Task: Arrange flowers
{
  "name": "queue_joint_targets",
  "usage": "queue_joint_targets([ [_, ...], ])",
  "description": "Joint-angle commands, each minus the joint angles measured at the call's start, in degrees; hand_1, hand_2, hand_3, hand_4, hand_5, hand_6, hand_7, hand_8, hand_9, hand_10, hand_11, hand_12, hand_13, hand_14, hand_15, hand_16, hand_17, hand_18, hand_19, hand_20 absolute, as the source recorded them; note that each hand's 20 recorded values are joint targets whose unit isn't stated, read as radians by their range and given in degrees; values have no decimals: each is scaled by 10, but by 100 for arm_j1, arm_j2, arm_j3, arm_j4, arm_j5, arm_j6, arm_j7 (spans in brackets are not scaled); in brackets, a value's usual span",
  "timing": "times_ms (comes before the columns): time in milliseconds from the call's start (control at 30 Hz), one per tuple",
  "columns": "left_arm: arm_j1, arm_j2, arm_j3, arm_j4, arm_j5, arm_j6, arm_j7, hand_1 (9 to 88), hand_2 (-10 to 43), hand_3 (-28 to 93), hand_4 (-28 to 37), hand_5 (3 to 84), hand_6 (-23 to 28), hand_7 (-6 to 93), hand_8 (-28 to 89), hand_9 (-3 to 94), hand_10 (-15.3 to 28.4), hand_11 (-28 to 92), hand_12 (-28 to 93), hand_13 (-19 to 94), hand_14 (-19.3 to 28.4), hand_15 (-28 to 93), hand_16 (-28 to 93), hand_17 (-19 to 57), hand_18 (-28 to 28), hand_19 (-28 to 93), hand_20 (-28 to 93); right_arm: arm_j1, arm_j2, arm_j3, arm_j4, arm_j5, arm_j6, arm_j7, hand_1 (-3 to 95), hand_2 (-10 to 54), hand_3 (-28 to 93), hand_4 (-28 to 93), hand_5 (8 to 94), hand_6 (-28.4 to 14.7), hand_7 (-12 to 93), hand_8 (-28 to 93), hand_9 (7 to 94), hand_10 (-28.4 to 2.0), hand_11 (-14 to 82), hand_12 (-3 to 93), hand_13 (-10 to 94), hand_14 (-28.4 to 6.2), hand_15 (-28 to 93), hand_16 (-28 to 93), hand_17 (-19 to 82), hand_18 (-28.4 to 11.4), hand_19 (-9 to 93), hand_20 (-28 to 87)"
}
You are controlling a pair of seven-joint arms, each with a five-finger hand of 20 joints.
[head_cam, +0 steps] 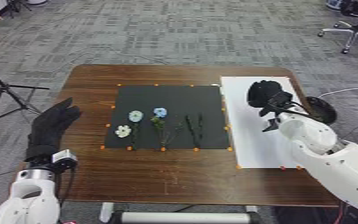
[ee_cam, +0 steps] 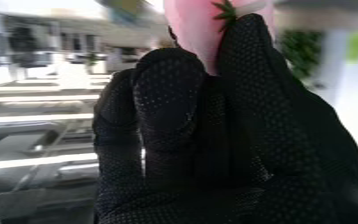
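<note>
While the right robot hand (head_cam: 266,94) pinches, pink flower (ee_cam: 191,27), lengthwise along fingers (ee_cam: 167,90)

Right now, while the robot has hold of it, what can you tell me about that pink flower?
The pink flower is pale pink, with broad, smooth petals that look like soft fabric or thin plastic. A small green, pointed, leafy piece lies against the pink. The gloved right hand pinches it at the fingertips, which touch and partly cover it. I can't tell its full shape or how its stem runs.
</note>
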Motion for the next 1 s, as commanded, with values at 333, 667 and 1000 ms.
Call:
queue_joint_targets([
  [333, -42, 34, 22, 17, 8, -35, -51, 254, 19, 697, -283, 441, 42, 129, -67, 467, 143, 213, 129, 368, 187, 236, 4, 51, 142, 122, 192, 1361, -1689, -1750, -516, 480, -564, -116, 623, -95, 586, -181, 775, 25, 207, 55, 858, -102, 47, 336, 769, -69, 572, 355, 346, -210, 684, 589],
  [667, -112, 68, 41, 60, 19, -62, -74, 255, 20, 694, -283, 450, 26, 131, -69, 468, 143, 212, 130, 368, 186, 236, 4, 51, 141, 121, 192, 1299, -2167, -1848, -75, 181, -581, -106, 621, -95, 585, -180, 780, 27, 200, 50, 857, -98, 37, 316, 771, -71, 570, 354, 347, -211, 685, 587],
  [1000, -147, 66, 82, 92, 20, -105, -91, 254, 21, 695, -283, 453, 27, 129, -69, 467, 143, 213, 130, 368, 187, 236, 4, 51, 142, 121, 193, 1228, -2271, -1724, 181, -83, -599, -105, 621, -95, 583, -179, 781, 29, 197, 50, 854, -96, 37, 310, 772, -71, 570, 356, 346, -211, 686, 586],
])
